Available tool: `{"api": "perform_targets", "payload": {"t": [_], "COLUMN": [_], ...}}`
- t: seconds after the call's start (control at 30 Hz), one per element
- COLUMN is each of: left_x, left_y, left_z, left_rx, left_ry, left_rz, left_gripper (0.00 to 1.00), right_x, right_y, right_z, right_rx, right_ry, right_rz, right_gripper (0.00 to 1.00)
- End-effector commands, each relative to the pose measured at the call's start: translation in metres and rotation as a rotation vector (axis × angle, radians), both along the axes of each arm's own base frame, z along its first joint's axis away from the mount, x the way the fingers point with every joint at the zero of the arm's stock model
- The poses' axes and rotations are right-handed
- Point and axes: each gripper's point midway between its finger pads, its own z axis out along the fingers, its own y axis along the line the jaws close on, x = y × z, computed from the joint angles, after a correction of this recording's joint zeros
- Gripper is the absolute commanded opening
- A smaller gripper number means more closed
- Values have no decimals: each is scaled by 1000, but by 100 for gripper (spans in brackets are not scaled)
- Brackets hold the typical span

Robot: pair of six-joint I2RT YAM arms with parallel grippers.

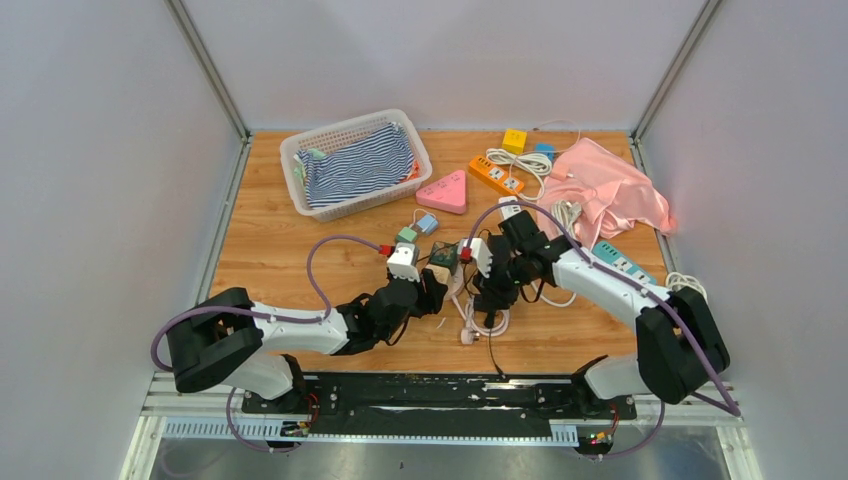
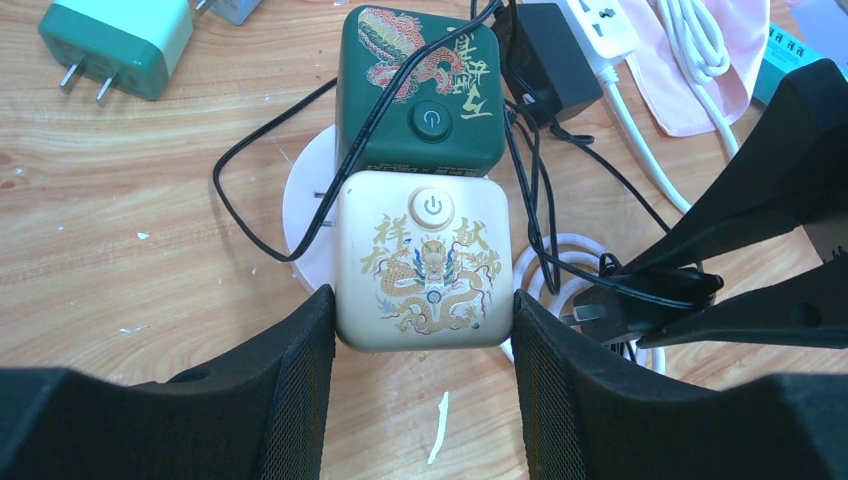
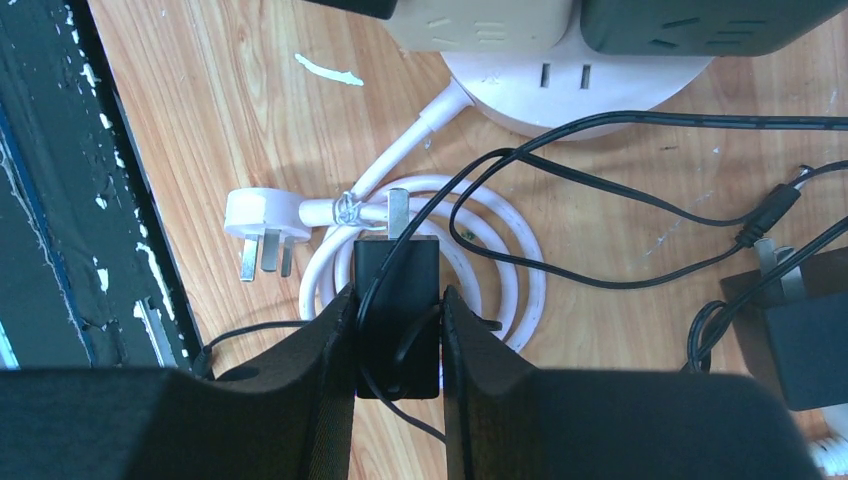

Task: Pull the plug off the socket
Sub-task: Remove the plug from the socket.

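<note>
- Grey walls close the desk at 9, 12 and 3 o'clock. In the top view we see bare wood open at 9 o'clock of the left tool.
- In the right wrist view, a black rail runs along the desk edge at 9 o'clock of the right tool.
- The right tool is clamped on the black plug. A bare metal prong points to 12 o'clock, apart from the socket, and the plug lies over a white coiled cable.
- The left tool's fingers press both sides of the cream cube socket, which is printed with a gold dragon. It sits on a white round base.
- A green cube touches the socket at 12 o'clock, and we see thin black cords cross over it.
- A black adapter lies at 2 o'clock of the socket.
- A white three-pin plug lies at 10 o'clock of the black plug.
</note>
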Motion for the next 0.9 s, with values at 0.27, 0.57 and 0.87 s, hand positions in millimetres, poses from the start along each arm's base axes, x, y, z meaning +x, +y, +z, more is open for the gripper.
{"api": "perform_targets", "payload": {"t": [0.27,0.57,0.87], "left_x": [-7,-17,-26], "left_y": [28,39,46], "left_z": [-25,-12,-14], "left_rx": [106,54,26], "left_ry": [37,15,25], "left_rz": [21,1,-18], "left_gripper": [0,0,0], "right_x": [24,122,205], "right_y": [-2,-30,-19], "right_z": [71,125,114], "right_rx": [126,132,162], "right_ry": [-176,-321,-292], "right_rz": [-3,-275,-397], "right_gripper": [0,0,0]}}
